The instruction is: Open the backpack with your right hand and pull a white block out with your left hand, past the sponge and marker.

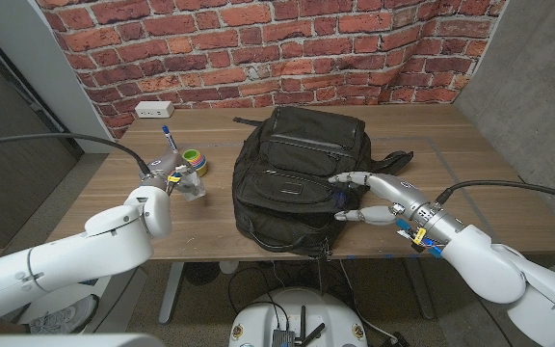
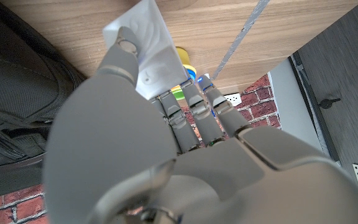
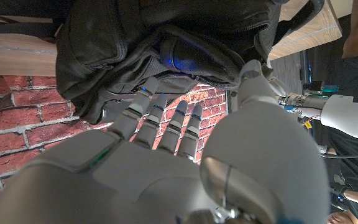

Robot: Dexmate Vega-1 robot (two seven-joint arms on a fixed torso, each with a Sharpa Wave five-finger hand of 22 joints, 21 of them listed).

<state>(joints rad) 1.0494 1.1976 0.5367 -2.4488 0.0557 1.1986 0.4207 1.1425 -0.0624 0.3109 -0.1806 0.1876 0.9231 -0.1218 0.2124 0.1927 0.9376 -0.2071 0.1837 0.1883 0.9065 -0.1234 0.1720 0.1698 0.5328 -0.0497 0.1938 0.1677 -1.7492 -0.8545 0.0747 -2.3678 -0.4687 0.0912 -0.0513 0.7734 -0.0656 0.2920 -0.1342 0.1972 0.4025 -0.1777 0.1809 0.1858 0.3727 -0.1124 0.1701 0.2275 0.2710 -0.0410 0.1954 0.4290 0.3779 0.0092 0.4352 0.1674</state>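
Left robot hand [image 2: 166,143] grips white block [image 2: 143,46] (flat, pale) | right robot hand [image 1: 379,200] released, on black backpack [image 1: 292,173]

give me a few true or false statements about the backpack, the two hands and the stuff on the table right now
1. The backpack lies on the table. True.
2. The left hand holds a white block. True.
3. The right hand is lifted high above the table, far from the backpack. False: it is at the backpack's side, fingers reaching to it.
4. A stack of colourful round things sits beside the left hand. True.
5. The white power strip lies on top of the backpack. False: it lies at the table's far edge by the brick wall.
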